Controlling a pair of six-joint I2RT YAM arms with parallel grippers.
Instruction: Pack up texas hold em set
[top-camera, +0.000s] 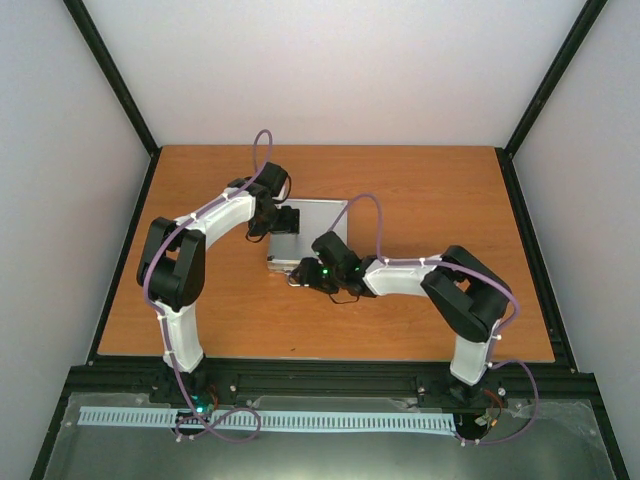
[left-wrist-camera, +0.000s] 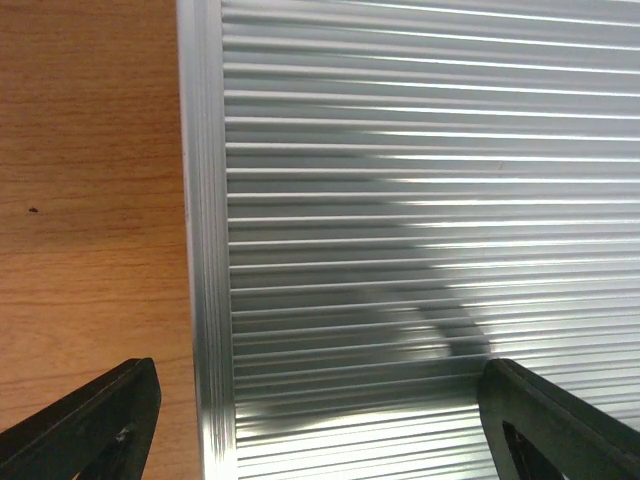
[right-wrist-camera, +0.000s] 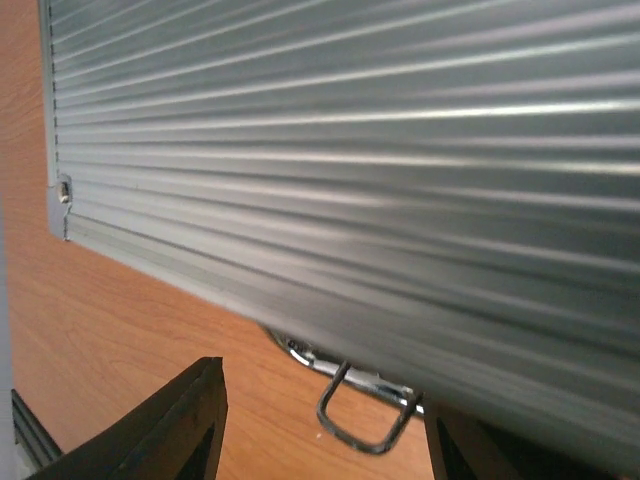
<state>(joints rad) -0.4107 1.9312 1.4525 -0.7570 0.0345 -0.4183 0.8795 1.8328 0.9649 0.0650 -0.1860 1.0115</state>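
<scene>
Item: silver case (top-camera: 318, 218), centre of table (top-camera: 430, 300), lid down (contents hidden); we judge packing nearly done; left gripper (left-wrist-camera: 320, 425) spread, empty; right gripper (right-wrist-camera: 320, 425) spread astride latch (right-wrist-camera: 360, 415), seemingly yet to fasten.

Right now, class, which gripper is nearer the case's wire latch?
Right. The right gripper is at the case's near edge, the latch between its fingers; the left gripper hangs over the case's left edge, farther off.

Ribbed, shiny aluminium case (left-wrist-camera: 420, 200) lies under the matt black plastic left hand (left-wrist-camera: 320, 385), on a smooth wood-grain tabletop (left-wrist-camera: 90, 200).
</scene>
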